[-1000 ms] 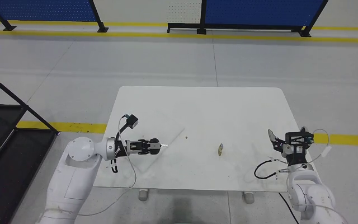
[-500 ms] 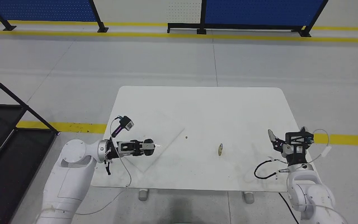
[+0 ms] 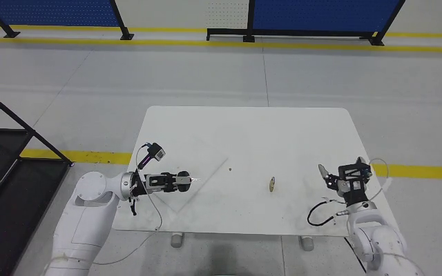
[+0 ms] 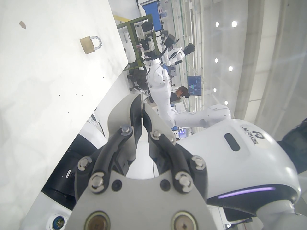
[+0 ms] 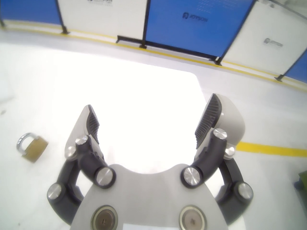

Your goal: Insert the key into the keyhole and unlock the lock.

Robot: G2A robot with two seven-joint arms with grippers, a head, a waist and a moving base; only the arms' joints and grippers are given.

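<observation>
**A:** What's the left pincer (image 4: pixel 142 106) got?

**B:** It's clenched, pads pressed flat together. There's a thin sliver of metal poking out past its tips. I take that for the key (image 4: pixel 142 98), but it's edge-on to me, so I can't read its shape, and most of it is buried between the pads.

**A:** And the padlock (image 3: pixel 272 183)?

**B:** Standing upright on the white table (image 3: pixel 276 131), out ahead of the left pincer's tips and well apart from them. It sits between the two pincers, touching neither. It has a brass body and a silver shackle. The shackle looks seated in the body, though I wouldn't swear to it. From above it's far too small to show any detail.

**A:** Right pincer (image 5: pixel 153 111)?

**B:** Released, with its ribbed pads spread wide and gripping nothing. It hangs over the table with the padlock off to one side of it, outside the spread of its fingers.

**A:** Anything else near them?

**B:** One small dark speck (image 3: pixel 230 168) on the table, ahead of the left pincer and a little off its line toward the padlock. I can't say what it is. From the left wrist, the table edge cuts across just short of the pincer's tips.
</observation>
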